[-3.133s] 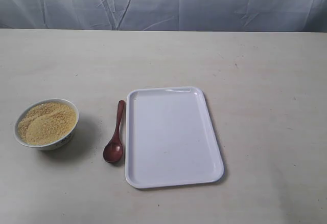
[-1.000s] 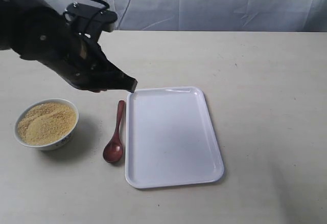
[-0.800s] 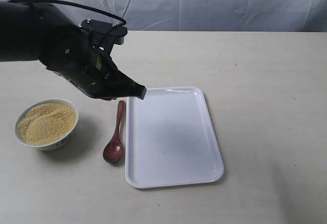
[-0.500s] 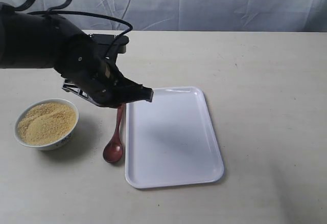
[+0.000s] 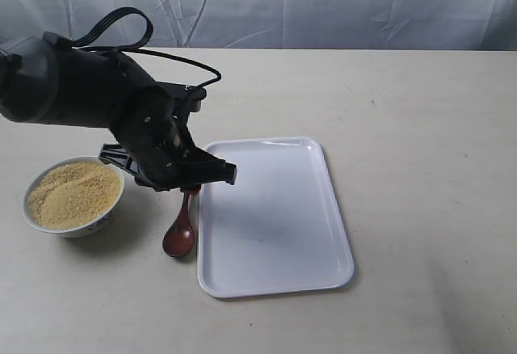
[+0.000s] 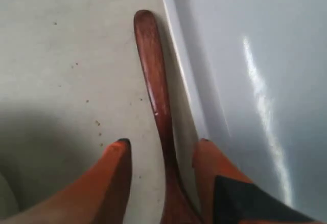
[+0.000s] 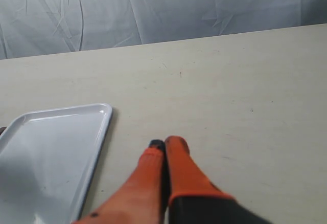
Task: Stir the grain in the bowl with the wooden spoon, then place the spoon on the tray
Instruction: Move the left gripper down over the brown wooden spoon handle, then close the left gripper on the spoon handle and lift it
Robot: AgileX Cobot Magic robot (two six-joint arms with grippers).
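The left fingers (image 6: 115, 178) stand apart, released. One orange tip sits on each side of the slim handle of the wooden spoon (image 6: 153, 75), and a thin strip of gap shows on both sides, so neither tip clearly touches the wood. One finger is over bare worktop (image 5: 420, 128), the other close against the rim of the tray (image 5: 275, 208). The handle lies along that rim, just beside it.

Behind the fingers, the bulky black left arm (image 5: 89, 95) comes in from the left of the exterior view. It bends down over the handle with its wrist tipped toward the tray, and a cable (image 5: 121, 23) loops above it. The arm hides most of the handle there; only the oval bowl of the spoon and a short stub of handle show (the wrist view fills in the rest). The spoon lies flat on the worktop between the tray and the bowl (image 5: 89, 226). The bowl holds a sandy heap of the grain (image 5: 73, 194) and sits just beside the arm's lower edge.

The right fingers (image 7: 176, 155) are clenched together on nothing, above bare worktop near a corner of the tray; only their own wrist view shows them.

The worktop is pale beige with faint specks, and a wrinkled grey-blue cloth (image 5: 339, 6) hangs behind it.
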